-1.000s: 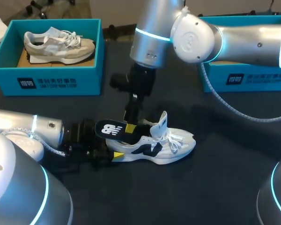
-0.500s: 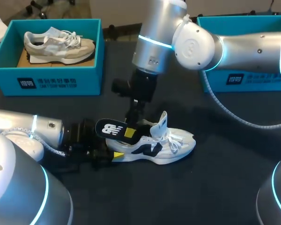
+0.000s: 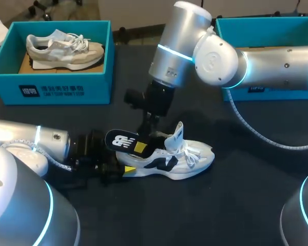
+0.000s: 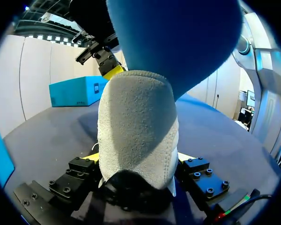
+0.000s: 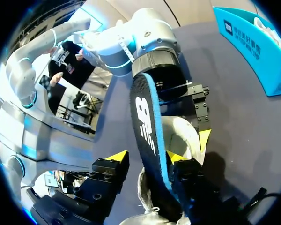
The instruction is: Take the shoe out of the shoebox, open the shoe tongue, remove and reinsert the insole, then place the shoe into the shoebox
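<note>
Head view: the shoe (image 3: 179,159) lies on the surface (image 3: 236,205), its insole (image 3: 120,140) jutting out and liable to buckle if pushed askew. Left wrist view: the left hand (image 4: 136,159) pinches the shoe, which could slip. Right wrist view: the right hand (image 5: 145,157) is spread around the insole, so nothing secures it.

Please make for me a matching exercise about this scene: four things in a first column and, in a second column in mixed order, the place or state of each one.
Column one
1. grey shoe
2. white shoe
3. insole
4. left end effector

Column two
A. shut on a shoe's heel
B. lying inside the teal box
C. resting on the dark table
D. sticking partly out of a shoe's opening

Pairs: 1-B, 2-C, 3-D, 4-A
</note>
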Controlling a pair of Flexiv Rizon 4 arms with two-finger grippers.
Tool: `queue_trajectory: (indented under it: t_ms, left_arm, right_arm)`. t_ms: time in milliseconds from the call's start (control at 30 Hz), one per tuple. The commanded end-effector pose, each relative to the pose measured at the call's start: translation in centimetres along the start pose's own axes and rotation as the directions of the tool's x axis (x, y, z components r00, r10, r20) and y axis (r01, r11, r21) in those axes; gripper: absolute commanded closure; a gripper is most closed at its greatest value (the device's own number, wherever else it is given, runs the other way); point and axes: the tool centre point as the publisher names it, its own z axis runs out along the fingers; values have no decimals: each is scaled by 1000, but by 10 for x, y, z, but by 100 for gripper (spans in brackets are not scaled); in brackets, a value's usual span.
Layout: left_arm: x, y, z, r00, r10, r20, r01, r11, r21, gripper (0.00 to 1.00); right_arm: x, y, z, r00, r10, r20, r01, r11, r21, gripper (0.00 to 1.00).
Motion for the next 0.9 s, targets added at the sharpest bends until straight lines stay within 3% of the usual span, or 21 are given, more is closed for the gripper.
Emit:
queue_trajectory:
  t_ms: [33, 167, 267, 533, 700, 900]
  left_arm:
    - [1, 0, 1, 1000, -1, 3, 1, 1000, -1, 100]
    - [1, 0, 1, 1000, -1, 3, 1, 1000, -1, 100]
    - [1, 0, 1, 1000, -1, 3, 1, 1000, -1, 100]
    - [1, 0, 1, 1000, -1, 3, 1, 1000, -1, 100]
    - [1, 0, 1, 1000, -1, 3, 1, 1000, -1, 100]
    - [1, 0, 1, 1000, -1, 3, 1, 1000, -1, 100]
  right_arm:
    - [-3, 2, -1, 1000, -1, -2, 1, 1000, 9, 59]
    - [-5, 4, 0, 1000, -4, -9, 4, 1000, 18, 73]
    - [-7, 6, 0, 1000, -7, -9, 7, 1000, 17, 99]
    - [-11, 13, 0, 1000, -22, -1, 22, 999, -38, 100]
    - [-12, 29, -15, 999, -35, 33, 40, 987, -156, 100]
    - [-13, 40, -32, 996, -33, 77, 49, 973, -224, 100]
